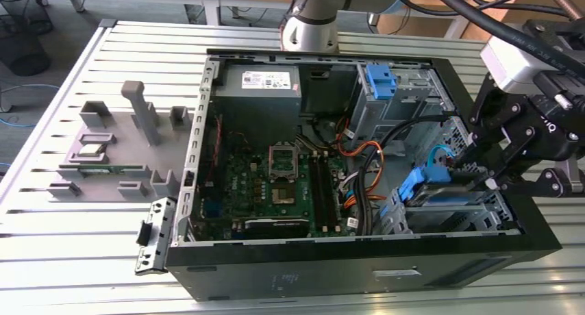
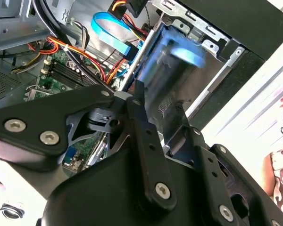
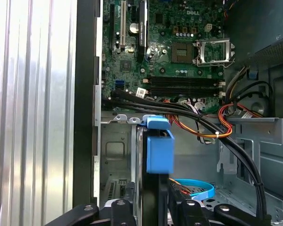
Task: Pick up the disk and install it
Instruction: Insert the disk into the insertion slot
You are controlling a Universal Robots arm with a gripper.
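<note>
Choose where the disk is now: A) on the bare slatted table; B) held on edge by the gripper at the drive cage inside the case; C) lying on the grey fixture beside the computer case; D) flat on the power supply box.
B: in the first wrist view the disk stands on edge in the gripper, at the drive cage inside the case.
</note>
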